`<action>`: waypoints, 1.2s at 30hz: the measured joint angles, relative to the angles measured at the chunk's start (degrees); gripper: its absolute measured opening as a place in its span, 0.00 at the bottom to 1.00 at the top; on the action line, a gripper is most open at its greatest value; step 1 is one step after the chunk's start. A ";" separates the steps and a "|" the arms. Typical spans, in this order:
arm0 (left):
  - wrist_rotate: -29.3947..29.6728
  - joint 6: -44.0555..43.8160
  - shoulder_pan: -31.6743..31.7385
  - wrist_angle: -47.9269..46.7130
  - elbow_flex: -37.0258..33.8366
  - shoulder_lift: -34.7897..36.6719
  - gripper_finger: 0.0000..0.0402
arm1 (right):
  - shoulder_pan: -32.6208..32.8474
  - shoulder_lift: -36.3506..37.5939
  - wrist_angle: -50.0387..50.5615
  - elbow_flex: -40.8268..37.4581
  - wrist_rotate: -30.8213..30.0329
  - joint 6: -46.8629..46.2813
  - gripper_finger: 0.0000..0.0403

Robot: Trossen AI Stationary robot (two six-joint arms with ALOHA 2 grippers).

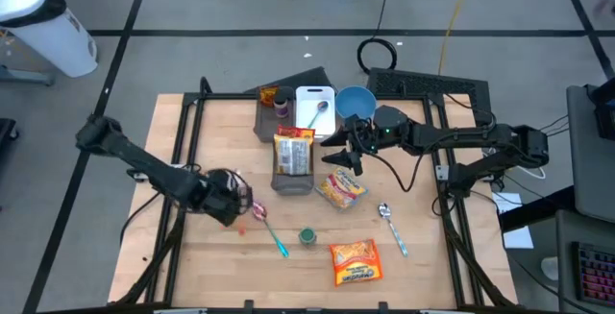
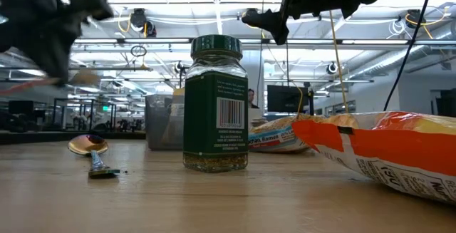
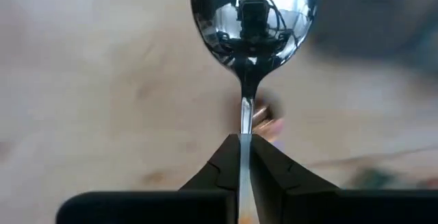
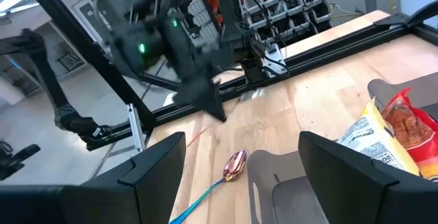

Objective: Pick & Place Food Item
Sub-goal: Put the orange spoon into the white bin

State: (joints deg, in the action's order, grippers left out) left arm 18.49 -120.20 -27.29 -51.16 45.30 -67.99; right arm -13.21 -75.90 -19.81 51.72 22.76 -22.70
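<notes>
The yellow-and-red snack bag (image 1: 341,187) is seen lying flat near the middle of the desk (image 1: 192,266), just right of a grey tray (image 1: 291,183) in which a noodle packet (image 1: 293,153) is held. The right gripper (image 1: 344,156) is hung above the gap between tray and bag, its jaws spread wide and nothing held.

Farther back, a blue bowl (image 1: 354,101) and a white board (image 1: 309,96) carrying a spoon are set side by side.

Nearer the front edge, a green-lidded spice jar (image 1: 307,237) is stood upright, with an orange bag (image 1: 354,261) to its right.

At the left, the left gripper (image 1: 238,206) is poised over a blue-handled spoon (image 1: 269,228), jaws together; a silver spoon is pinched between them by its stem. Bare desk is left along the front left corner.
</notes>
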 joint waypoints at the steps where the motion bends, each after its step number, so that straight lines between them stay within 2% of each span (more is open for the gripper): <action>1: 3.78 -0.03 0.00 -0.06 0.00 1.77 0.04 | 0.00 0.00 0.00 0.00 0.00 -0.51 0.69; 4: 16.18 3.21 0.04 0.65 0.01 6.49 0.03 | 0.13 0.00 -0.04 0.00 -0.03 -1.92 0.69; 6: 22.41 7.68 0.91 1.91 0.02 9.04 0.03 | 0.51 0.00 -0.39 0.00 -0.20 -2.41 0.69; 9: 25.10 16.61 4.19 4.99 0.02 11.38 0.03 | 1.90 0.00 -3.27 0.00 -1.18 -3.77 0.69; 14: 24.97 34.32 12.35 14.96 0.02 12.33 0.03 | 4.88 0.00 -5.22 0.32 -9.94 -5.13 0.69; 17: 22.17 45.96 18.24 23.16 0.02 12.31 0.03 | 5.67 0.00 -3.80 1.94 -12.60 -5.62 0.69; 22: 12.05 62.36 28.84 36.37 0.08 11.62 0.03 | 5.84 -1.71 0.88 7.11 -15.56 -6.37 0.69; 28: 3.98 72.01 38.30 42.71 0.13 11.61 0.03 | 5.90 -6.28 9.43 15.46 -16.48 -6.43 0.69; 32: -0.22 76.31 41.98 44.75 1.02 11.59 0.03 | 5.88 -9.77 9.84 17.40 -16.49 -9.84 0.69; 36: -3.17 83.67 43.19 45.05 5.55 8.91 0.03 | 5.86 -12.66 6.23 18.38 -14.44 -12.70 0.69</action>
State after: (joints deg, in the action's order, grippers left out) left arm 15.32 -36.53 15.90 -6.11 50.85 -59.08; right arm -7.35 -88.56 -13.58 70.11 8.32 -35.40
